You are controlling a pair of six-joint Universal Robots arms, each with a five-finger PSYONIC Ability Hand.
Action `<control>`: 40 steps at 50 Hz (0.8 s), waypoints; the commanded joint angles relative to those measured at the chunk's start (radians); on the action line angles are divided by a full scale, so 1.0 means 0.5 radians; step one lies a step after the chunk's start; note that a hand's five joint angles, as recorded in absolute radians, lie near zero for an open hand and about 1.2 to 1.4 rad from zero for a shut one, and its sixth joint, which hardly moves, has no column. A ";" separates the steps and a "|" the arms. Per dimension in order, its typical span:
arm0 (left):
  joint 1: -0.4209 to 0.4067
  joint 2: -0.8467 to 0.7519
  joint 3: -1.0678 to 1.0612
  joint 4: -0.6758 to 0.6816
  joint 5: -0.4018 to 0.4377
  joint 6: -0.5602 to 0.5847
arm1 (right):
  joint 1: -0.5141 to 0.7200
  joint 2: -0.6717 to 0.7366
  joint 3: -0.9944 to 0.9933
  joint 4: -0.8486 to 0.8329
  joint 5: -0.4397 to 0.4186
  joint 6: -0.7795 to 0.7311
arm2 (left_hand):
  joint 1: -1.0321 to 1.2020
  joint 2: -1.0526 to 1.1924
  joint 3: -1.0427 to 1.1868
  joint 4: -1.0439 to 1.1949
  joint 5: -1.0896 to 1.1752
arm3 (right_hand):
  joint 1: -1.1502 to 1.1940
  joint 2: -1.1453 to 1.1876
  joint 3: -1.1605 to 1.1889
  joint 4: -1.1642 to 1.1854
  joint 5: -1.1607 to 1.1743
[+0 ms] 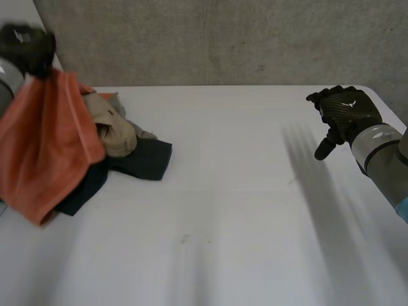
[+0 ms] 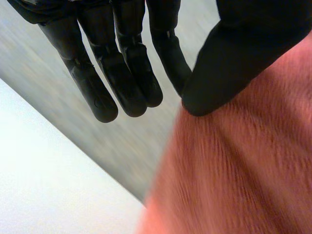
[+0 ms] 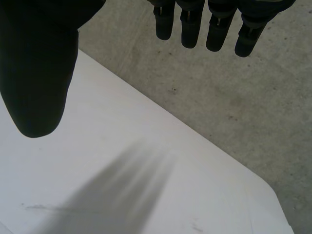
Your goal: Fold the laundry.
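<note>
My left hand [image 1: 29, 48] is raised at the table's far left, and an orange cloth [image 1: 44, 140] hangs from it down to the table. In the left wrist view the thumb [image 2: 234, 58] pinches the orange cloth [image 2: 234, 170] against a finger, while the other fingers [image 2: 122, 73] stay straight. Beside the hanging cloth a beige garment [image 1: 115, 131] lies piled on a dark navy one [image 1: 143, 159]. My right hand [image 1: 347, 111] hovers open over the table's far right, its thumb [image 3: 39, 73] and fingers spread and holding nothing.
The white table [image 1: 223, 210] stretches bare between the laundry pile and my right hand. A grey concrete floor shows beyond the table's far edge. The table's right corner [image 3: 273, 195] lies to the right of my right hand's fingertips.
</note>
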 commanded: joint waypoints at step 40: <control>0.055 -0.071 -0.284 -0.163 0.081 0.160 | -0.062 0.116 -0.060 0.052 -0.003 -0.125 | -1.284 -1.419 -1.409 -1.427 -1.334 | -0.097 -0.069 -0.057 -0.060 -0.080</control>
